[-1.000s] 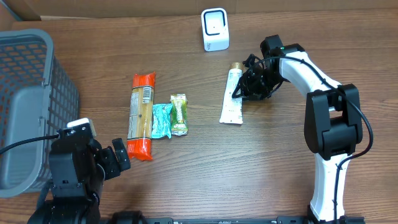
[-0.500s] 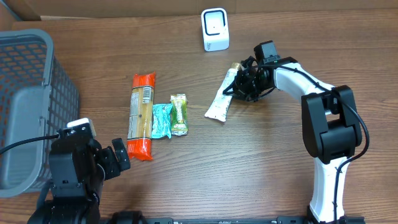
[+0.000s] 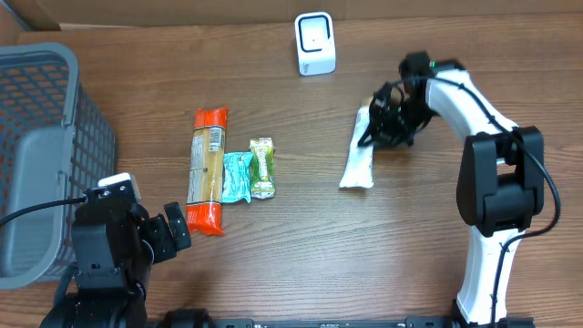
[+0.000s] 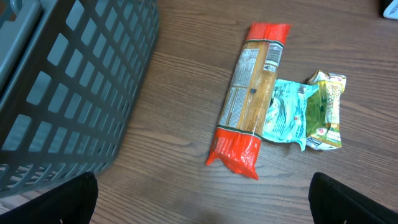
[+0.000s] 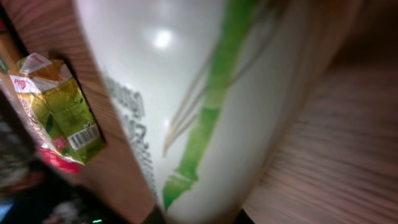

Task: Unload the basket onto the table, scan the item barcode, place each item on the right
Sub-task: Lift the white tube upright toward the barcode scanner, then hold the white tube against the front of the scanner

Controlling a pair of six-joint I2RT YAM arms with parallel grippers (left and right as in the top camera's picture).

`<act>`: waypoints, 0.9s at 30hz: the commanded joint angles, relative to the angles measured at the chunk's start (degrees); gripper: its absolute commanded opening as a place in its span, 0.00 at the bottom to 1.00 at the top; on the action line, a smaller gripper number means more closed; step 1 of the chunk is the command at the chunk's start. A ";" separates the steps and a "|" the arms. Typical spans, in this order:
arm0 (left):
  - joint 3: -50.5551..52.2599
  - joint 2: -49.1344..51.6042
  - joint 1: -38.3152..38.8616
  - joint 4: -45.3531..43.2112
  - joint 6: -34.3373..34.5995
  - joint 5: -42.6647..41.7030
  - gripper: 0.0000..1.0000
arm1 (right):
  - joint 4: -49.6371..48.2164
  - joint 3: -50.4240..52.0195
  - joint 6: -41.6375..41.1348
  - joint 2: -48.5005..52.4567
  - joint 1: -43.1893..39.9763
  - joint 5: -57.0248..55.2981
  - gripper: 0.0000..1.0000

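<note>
A white tube printed with green bamboo [image 3: 357, 157] [image 5: 205, 93] is the item in my right gripper [image 3: 386, 125] [image 5: 199, 218], which is shut on its upper end. The tube slants down to the front left and fills the right wrist view. A white barcode scanner [image 3: 315, 43] stands at the back centre, behind the tube and slightly to its left. My left gripper [image 3: 173, 232] [image 4: 205, 211] stays open at the front left, with nothing but bare table between its fingers [image 4: 74, 199].
An orange pasta pack [image 3: 208, 169] [image 4: 252, 118], a teal packet [image 3: 238, 176] [image 4: 286, 112] and a green packet [image 3: 262, 168] [image 4: 326, 106] [image 5: 62, 106] lie side by side at mid table. A grey mesh basket [image 3: 46, 155] [image 4: 68, 87] fills the left side.
My right gripper has closed on the tube's upper end and swung it first left, then right. The tube now slants under the gripper. The left arm has not moved.
</note>
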State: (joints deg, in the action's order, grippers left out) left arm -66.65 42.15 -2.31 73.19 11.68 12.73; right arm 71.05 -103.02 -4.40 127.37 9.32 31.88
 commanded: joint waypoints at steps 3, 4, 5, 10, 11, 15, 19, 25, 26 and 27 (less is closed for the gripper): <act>0.20 -0.17 -0.31 -0.13 0.57 0.92 1.00 | 3.74 -19.65 6.49 -5.81 4.04 -20.33 0.04; 0.20 -0.17 -0.31 -0.13 0.57 0.90 1.00 | 2.38 -21.38 8.20 -5.81 4.55 -20.44 0.04; 0.20 -0.17 -0.31 -0.13 0.57 0.92 1.00 | 1.81 -21.86 9.84 -5.81 4.76 -18.91 0.04; 0.20 -0.17 -0.31 -0.13 0.57 0.92 1.00 | -5.16 -22.71 12.15 -5.81 6.05 -10.21 0.04; 0.20 -0.17 -0.31 -0.13 0.57 0.90 1.00 | -6.56 -22.71 11.98 -5.79 6.40 -12.11 0.04; 0.20 -0.17 -0.31 -0.13 0.57 0.90 1.00 | -14.32 -22.71 11.34 -5.79 11.41 -36.11 0.04; 0.20 -0.17 -0.31 -0.13 0.57 0.90 0.99 | -20.83 -22.71 13.66 -5.81 14.86 -53.57 0.04; 0.20 -0.17 -0.31 -0.13 0.57 0.90 1.00 | -31.93 -22.71 18.40 -5.79 16.87 -64.00 0.04; 0.20 -0.17 -0.31 -0.13 0.57 0.92 0.99 | -32.37 -22.71 18.38 -5.79 16.87 -63.93 0.04; 0.20 -0.17 -0.31 -0.13 0.57 0.90 1.00 | -32.81 -22.71 18.38 -5.79 16.87 -63.98 0.04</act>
State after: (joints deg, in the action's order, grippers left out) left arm -66.65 42.17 -2.31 73.21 11.68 12.73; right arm 39.94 -124.01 12.27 123.72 26.94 -25.67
